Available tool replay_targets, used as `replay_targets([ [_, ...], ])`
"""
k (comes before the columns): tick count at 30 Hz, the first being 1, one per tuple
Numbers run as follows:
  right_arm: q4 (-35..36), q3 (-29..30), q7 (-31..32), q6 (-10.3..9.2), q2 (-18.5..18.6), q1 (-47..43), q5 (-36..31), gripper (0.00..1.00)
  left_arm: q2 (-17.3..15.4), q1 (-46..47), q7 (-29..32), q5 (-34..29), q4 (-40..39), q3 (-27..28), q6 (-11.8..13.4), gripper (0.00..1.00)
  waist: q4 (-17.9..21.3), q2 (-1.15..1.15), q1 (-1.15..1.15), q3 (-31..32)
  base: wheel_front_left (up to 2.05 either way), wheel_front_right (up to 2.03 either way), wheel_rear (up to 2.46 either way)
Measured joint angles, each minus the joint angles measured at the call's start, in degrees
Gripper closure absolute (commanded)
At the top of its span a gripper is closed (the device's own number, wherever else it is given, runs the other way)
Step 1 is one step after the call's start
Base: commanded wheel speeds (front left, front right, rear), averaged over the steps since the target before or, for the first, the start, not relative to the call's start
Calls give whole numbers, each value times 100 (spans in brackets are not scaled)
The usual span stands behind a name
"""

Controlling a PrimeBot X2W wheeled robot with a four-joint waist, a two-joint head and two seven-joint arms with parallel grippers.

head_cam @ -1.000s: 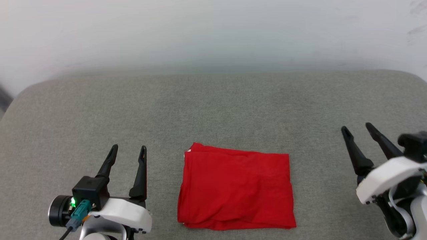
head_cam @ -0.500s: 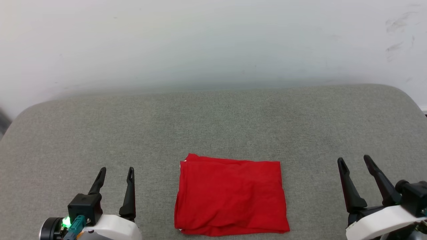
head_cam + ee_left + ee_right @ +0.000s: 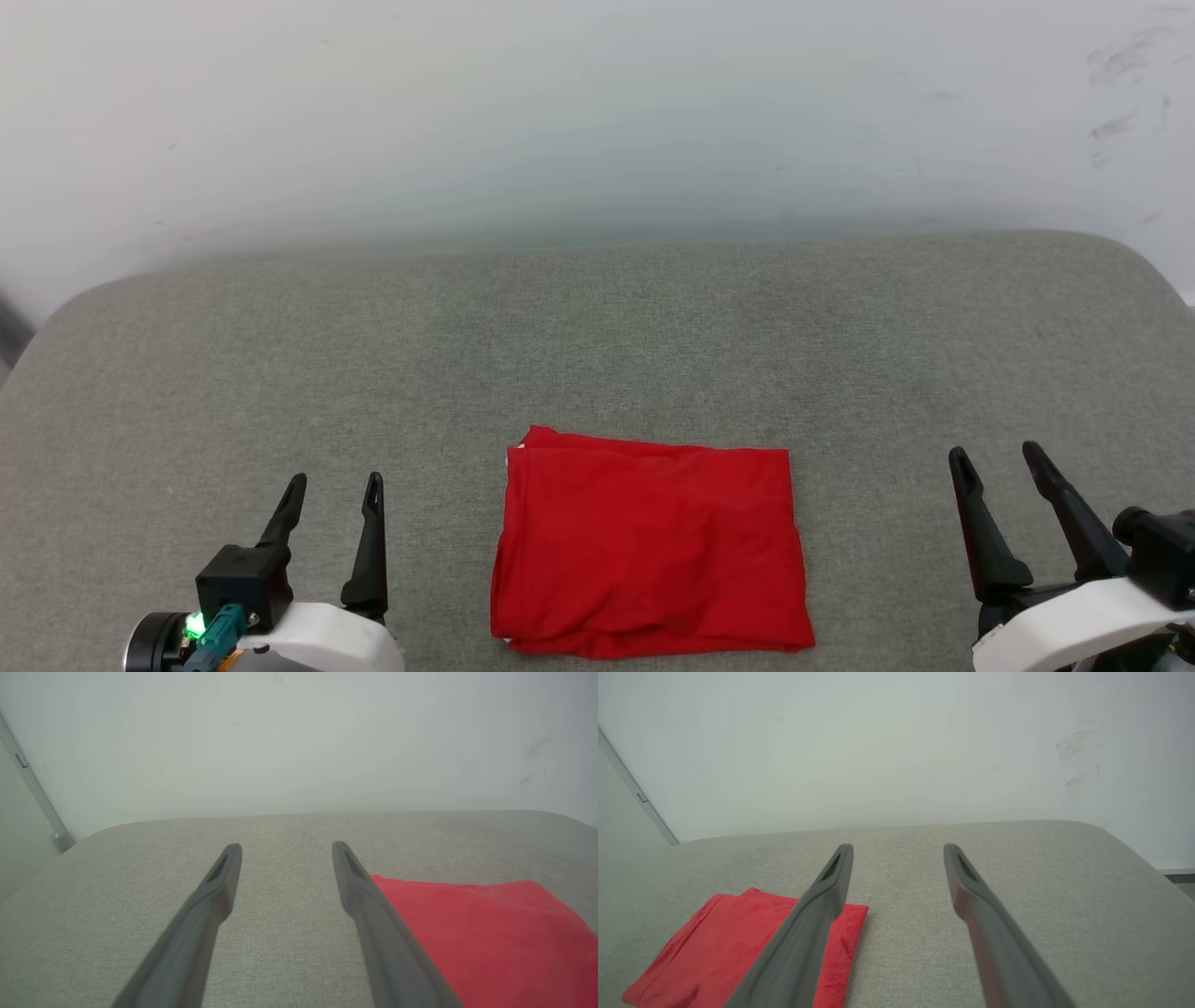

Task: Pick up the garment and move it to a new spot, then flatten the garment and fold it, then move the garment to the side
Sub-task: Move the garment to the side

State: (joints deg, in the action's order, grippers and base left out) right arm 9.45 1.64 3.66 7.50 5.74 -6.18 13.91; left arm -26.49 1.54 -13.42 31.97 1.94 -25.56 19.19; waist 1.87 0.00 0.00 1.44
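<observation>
At the near middle of the grey cushion (image 3: 597,345), between both arms, the garment (image 3: 652,549) lies folded into a flat red rectangle. Left gripper (image 3: 334,482) and right gripper (image 3: 996,454): fingers spread, empty, apart from it. Judged light, limp and layered; pinch all layers at a side edge.

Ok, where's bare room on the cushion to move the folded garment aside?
Widest free patch: the grey cushion between the white wall and the folded red garment. Narrower bare strips lie between the garment and the left gripper, and between it and the right gripper. It is tightest along the near edge.
</observation>
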Motion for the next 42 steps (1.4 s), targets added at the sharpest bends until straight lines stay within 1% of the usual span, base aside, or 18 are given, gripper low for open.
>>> replay_targets([
  [5,-216,198,211,1,33,4,344,0,55,24,-43,30,32,60,-1,0,-37,0,0,-19,0,0,0],
  [7,-446,350,382,0,178,13,556,0,101,27,-70,51,43,77,-2,0,-81,0,0,-19,0,0,0],
  [10,-972,617,834,0,415,132,1066,0,165,71,-91,48,64,101,-11,0,-176,0,0,-21,0,0,0],
  [13,-1578,928,1464,0,691,309,1588,0,214,132,-116,13,77,129,-52,0,-298,0,0,-52,0,0,0],
  [16,-2084,1128,2294,0,794,489,2006,0,272,202,-138,-53,67,159,-82,0,-446,0,1,-121,0,0,0],
  [18,-2346,1210,2897,-1,800,606,2309,0,310,275,-143,-104,25,180,-109,0,-533,0,0,-214,0,0,0],
  [22,-2711,1361,3802,-1,645,912,2807,0,424,477,-148,-202,0,183,-194,0,-735,0,1,-455,0,0,0],
  [26,-2753,1308,4536,0,149,1226,3527,0,543,648,-148,-265,44,220,-309,0,-951,0,2,-713,0,0,0],
  [27,-2748,1276,4687,0,78,1313,3695,0,575,689,-148,-293,46,229,-314,0,-1007,0,1,-770,0,0,0],
  [30,-2728,1137,4864,-1,-41,1528,3942,0,628,731,-151,-372,67,282,-374,0,-1135,0,1,-943,0,0,0],
  [33,-2819,1000,4870,0,-94,1693,4005,0,687,801,-151,-437,114,324,-459,0,-1243,0,1,-1062,0,0,0],
  [34,-2860,964,4843,0,-96,1757,4008,6,699,825,-156,-460,120,341,-474,0,-1272,0,2,-1092,0,0,0],
  [35,-2888,892,4820,0,-64,1803,3974,66,712,840,-156,-475,131,356,-499,0,-1300,0,1,-1116,0,0,0],
  [36,-2903,844,4767,2,-27,1823,3940,99,728,847,-156,-512,141,361,-513,0,-1328,0,2,-1131,0,0,0],
  [38,-2932,755,4681,1,8,1855,3957,100,751,849,-156,-576,162,372,-542,0,-1363,0,1,-1148,0,0,0],
  [42,-2798,436,4455,0,230,1856,3862,100,809,841,-157,-661,194,432,-563,0,-1327,0,1,-1085,0,0,0],
])
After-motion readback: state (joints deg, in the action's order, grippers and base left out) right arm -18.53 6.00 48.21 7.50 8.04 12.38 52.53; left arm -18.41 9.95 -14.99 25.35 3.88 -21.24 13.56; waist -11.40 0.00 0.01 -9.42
